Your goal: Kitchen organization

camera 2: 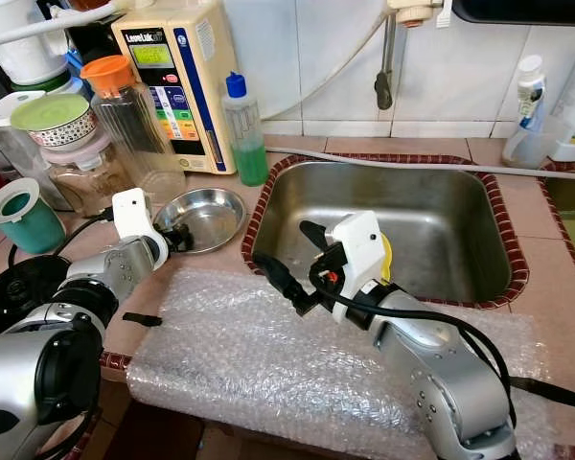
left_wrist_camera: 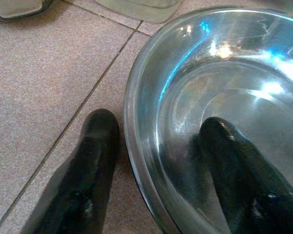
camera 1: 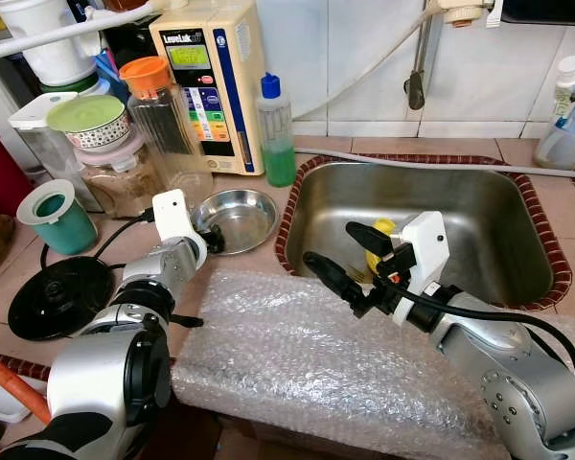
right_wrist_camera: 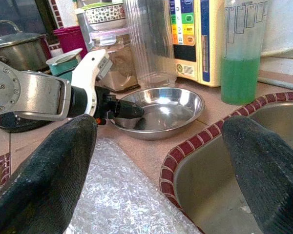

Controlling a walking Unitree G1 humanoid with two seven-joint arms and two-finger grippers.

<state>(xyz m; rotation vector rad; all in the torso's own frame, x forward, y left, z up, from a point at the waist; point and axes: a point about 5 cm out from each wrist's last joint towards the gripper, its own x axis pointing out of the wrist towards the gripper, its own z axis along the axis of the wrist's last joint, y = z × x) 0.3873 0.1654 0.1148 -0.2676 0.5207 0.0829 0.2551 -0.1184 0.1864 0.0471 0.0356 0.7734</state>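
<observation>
Left eye view: tiled counter [camera 1: 546,206] (steel sink [camera 1: 479,216] inset)

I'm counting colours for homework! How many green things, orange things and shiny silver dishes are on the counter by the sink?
Green: 3, the green soap bottle, the green-lidded bowl and the teal cup.
Orange: 1, the orange-capped jar.
Silver dishes: 1, the steel bowl, its rim between the left hand's fingers.
Total: 5.

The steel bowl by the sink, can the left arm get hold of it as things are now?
Probably yes. The left gripper already straddles the rim of the steel bowl, one finger inside and one on the counter outside, open. Nothing lies between them, so it seems to need only to close.
</observation>
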